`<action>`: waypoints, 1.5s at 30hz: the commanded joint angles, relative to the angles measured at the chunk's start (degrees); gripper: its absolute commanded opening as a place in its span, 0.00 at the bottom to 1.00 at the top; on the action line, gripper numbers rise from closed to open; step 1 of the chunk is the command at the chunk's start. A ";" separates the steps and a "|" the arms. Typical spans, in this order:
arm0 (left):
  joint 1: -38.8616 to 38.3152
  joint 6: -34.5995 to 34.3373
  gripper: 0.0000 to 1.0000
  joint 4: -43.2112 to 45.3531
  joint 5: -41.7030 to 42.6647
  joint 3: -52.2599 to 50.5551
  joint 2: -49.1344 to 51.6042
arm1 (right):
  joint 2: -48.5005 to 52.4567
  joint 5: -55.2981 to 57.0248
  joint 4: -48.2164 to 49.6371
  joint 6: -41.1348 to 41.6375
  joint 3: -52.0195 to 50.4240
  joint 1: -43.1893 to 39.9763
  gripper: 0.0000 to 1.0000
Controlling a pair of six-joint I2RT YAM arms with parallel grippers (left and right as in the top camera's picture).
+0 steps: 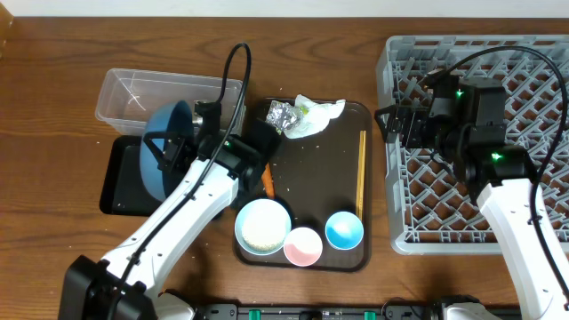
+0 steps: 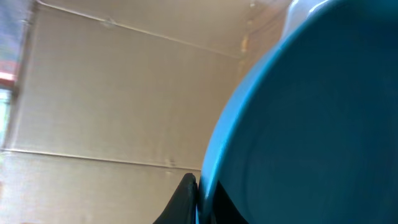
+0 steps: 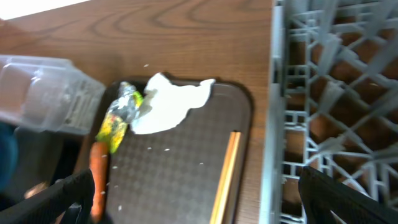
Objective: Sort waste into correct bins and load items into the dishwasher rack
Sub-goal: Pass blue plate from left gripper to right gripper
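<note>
Near left edge of counter, your left hand (image 1: 163,153) clamps dark blue plate (image 1: 176,120) by rim, tilted over clear tub (image 1: 133,89). Likely stiff, heavy, slick, breakable: grip rim deep. Your right hand (image 1: 396,124) spread, empty.

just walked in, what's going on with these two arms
The left gripper holds the blue plate tipped on edge over the tub and black tray, probably to clear it. The right gripper hangs open above the rack, where nothing shows yet. On the brown tray lie the bowl, pink cup, blue cup, chopsticks, carrot, paper and foil.
</note>
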 commanded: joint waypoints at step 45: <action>-1.57 2.10 0.98 30.88 72.78 10.60 -20.76 | -10.27 40.70 2.91 -1.46 1.11 -1.38 0.01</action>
